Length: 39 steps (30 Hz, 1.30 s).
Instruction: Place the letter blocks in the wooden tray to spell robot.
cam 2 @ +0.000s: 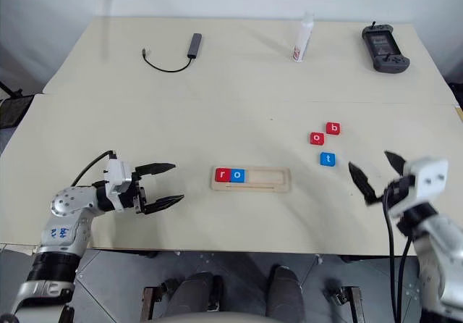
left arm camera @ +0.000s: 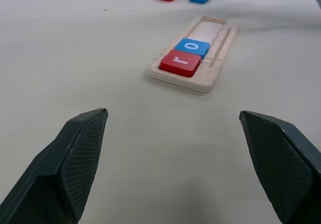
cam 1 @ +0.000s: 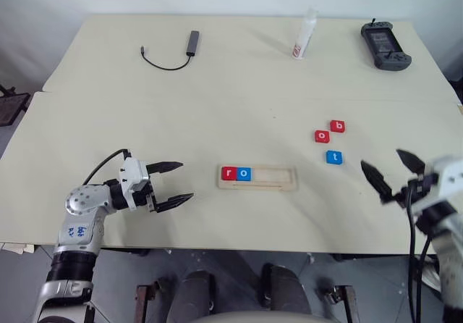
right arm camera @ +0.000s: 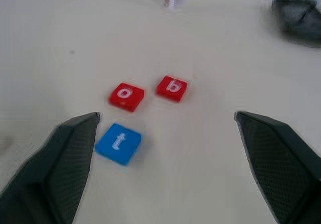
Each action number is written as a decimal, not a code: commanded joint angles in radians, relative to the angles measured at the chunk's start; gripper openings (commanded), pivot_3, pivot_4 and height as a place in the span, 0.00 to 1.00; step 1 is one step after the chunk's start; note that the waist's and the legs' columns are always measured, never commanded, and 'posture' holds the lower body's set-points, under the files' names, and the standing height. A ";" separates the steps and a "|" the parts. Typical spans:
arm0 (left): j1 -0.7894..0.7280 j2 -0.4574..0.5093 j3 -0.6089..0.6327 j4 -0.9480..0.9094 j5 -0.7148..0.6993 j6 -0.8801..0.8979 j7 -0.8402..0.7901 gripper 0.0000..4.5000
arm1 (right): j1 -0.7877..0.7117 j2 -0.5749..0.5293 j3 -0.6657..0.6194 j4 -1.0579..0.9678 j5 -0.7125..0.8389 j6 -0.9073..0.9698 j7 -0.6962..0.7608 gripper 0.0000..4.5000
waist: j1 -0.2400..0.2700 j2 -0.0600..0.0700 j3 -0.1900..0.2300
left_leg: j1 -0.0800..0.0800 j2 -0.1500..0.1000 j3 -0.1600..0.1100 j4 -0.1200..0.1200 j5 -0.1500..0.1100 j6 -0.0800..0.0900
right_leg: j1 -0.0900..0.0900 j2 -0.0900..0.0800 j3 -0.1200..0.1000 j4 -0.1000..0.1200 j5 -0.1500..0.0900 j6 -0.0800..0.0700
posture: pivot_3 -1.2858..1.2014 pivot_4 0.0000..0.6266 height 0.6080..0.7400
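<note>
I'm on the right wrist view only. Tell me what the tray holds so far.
Observer: The wooden tray holds the red r and the blue o, at its left end.
Operator: Report the left gripper.
Observer: The left gripper is open and holds nothing, left of the tray.
Operator: Say what's beyond my three blocks.
Observer: A black handheld controller lies at the table's far right corner.
</note>
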<state>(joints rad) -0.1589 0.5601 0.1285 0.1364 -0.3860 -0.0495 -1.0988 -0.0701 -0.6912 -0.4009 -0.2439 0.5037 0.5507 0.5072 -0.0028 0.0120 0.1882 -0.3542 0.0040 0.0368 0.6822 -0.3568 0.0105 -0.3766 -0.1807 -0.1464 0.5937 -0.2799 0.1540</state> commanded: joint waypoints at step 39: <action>0.051 -0.049 -0.038 -0.232 -0.035 0.075 0.129 0.99 | -0.772 0.091 0.198 0.618 -0.226 0.446 -0.277 1.00 | -0.001 0.002 0.001 | -0.018 -0.002 0.006 0.001 0.001 -0.001 | -0.015 0.000 -0.006 0.001 0.000 -0.001 | 0.52 0.24 1.00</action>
<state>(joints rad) -0.1038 0.5117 0.0896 -0.0653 -0.4055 0.0412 -0.9620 -0.8173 -0.6035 -0.2017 0.3495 0.2952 1.0368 0.2404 -0.0034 0.0140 0.1893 -0.3726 0.0023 0.0423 0.6833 -0.3562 0.0091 -0.3914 -0.1807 -0.1524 0.5946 -0.2803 0.1527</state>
